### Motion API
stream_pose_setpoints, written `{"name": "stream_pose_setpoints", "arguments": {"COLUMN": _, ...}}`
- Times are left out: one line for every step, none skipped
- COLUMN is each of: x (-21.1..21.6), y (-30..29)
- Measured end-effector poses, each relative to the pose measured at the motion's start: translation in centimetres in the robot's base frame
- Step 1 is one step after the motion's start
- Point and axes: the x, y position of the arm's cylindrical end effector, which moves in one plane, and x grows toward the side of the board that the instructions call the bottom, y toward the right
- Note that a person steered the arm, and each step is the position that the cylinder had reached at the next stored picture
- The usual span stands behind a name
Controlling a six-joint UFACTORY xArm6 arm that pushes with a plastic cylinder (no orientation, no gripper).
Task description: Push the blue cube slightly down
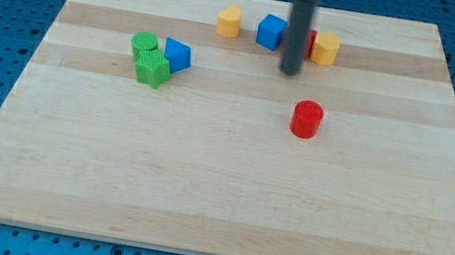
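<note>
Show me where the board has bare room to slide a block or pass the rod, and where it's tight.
Bare: the whole stretch below the red cylinder down to the board's bottom edge, and the middle gap between it and the green blocks. Crowded: the top row, where my tip sits just right of the blue cube, near the yellow blocks.

Near the board's (195, 206) top edge, my tip (290, 71) sits just right of and below the blue cube (271, 32), with a red block (310, 41) hidden partly behind the rod
</note>
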Motion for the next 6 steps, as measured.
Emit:
{"name": "stream_pose_setpoints", "arguments": {"x": -2.1, "y": 9.2}}
{"name": "stream_pose_setpoints", "arguments": {"x": -8.1, "y": 13.2}}
{"name": "stream_pose_setpoints", "arguments": {"x": -14.9, "y": 11.1}}
{"name": "stream_pose_setpoints", "arguments": {"x": -14.8, "y": 5.9}}
{"name": "stream_pose_setpoints", "arguments": {"x": -12.5, "y": -2.9}}
{"name": "stream_pose_setpoints", "arguments": {"x": -8.7, "y": -8.5}}
